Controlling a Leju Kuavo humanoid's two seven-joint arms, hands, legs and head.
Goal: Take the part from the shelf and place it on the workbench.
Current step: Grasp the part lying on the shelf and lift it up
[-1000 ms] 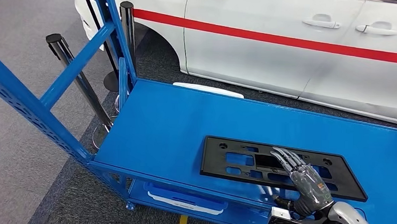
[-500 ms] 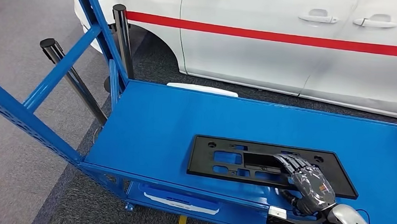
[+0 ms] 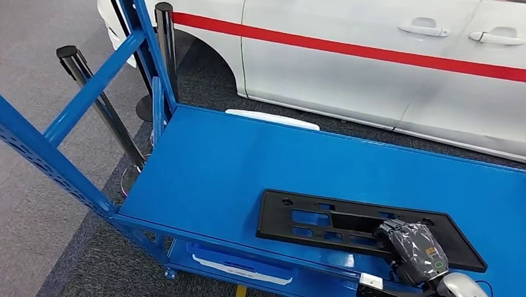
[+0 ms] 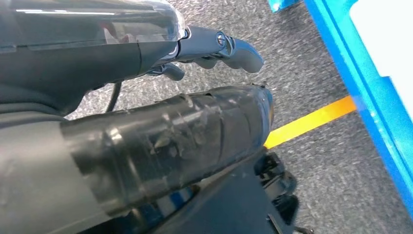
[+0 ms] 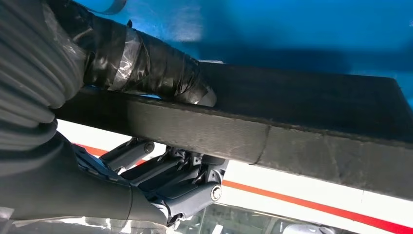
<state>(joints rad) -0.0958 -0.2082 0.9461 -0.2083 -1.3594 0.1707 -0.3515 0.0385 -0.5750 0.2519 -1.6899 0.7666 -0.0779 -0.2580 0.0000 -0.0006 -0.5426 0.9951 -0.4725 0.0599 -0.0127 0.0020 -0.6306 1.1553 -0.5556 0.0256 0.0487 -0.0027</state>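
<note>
The part (image 3: 324, 220) is a flat black rectangular plate with cut-outs, lying on the blue shelf deck (image 3: 233, 161) near its front edge. My right hand (image 3: 415, 249) grips the plate's near edge toward its right end, fingers curled over the top. In the right wrist view the taped thumb (image 5: 146, 68) presses one face of the plate (image 5: 292, 122) and the dark fingers (image 5: 180, 175) wrap the other face. My left hand (image 4: 175, 126) hangs over grey carpet, holding nothing, with its fingers (image 4: 229, 46) loosely apart.
A white car (image 3: 382, 73) with a red stripe stands close behind the shelf. Blue uprights (image 3: 42, 147) and black stanchion posts (image 3: 97, 96) rise at the left. A blue-and-white bin (image 3: 243, 263) sits on the lower deck. A yellow floor line (image 4: 311, 122) runs beside the shelf base.
My right hand's fingers, first stretched flat over the plate, have curled down and closed on its near edge. The camera has shifted slightly.
</note>
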